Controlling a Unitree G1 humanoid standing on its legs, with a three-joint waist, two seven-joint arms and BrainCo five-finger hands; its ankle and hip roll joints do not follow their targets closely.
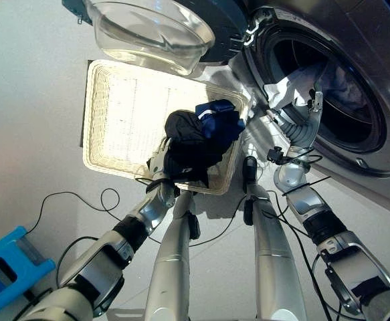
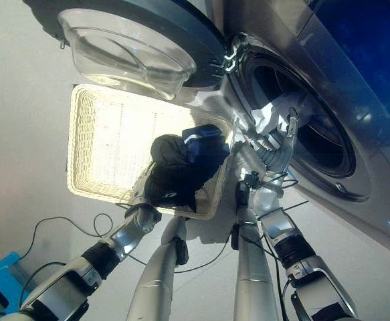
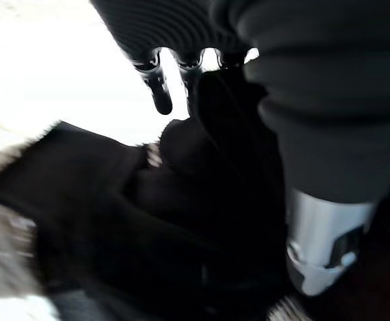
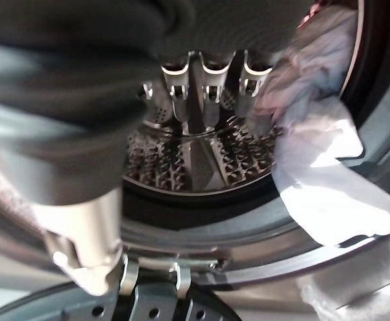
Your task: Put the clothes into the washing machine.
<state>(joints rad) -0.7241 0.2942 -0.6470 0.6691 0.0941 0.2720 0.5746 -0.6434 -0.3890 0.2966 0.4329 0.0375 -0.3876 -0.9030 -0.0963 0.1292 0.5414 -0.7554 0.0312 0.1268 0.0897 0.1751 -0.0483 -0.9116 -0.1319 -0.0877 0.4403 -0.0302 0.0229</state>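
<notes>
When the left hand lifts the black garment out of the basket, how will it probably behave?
The black garment lies crumpled in folds, so it will likely hang limp and stretch downward. A blue garment rests against it and may be dragged along. It looks light, and could catch on the wicker basket rim.

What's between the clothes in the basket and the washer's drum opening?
In the left eye view, past the dark clothes come the basket rim, then the door seal, where white cloth drapes by the right hand.
</notes>
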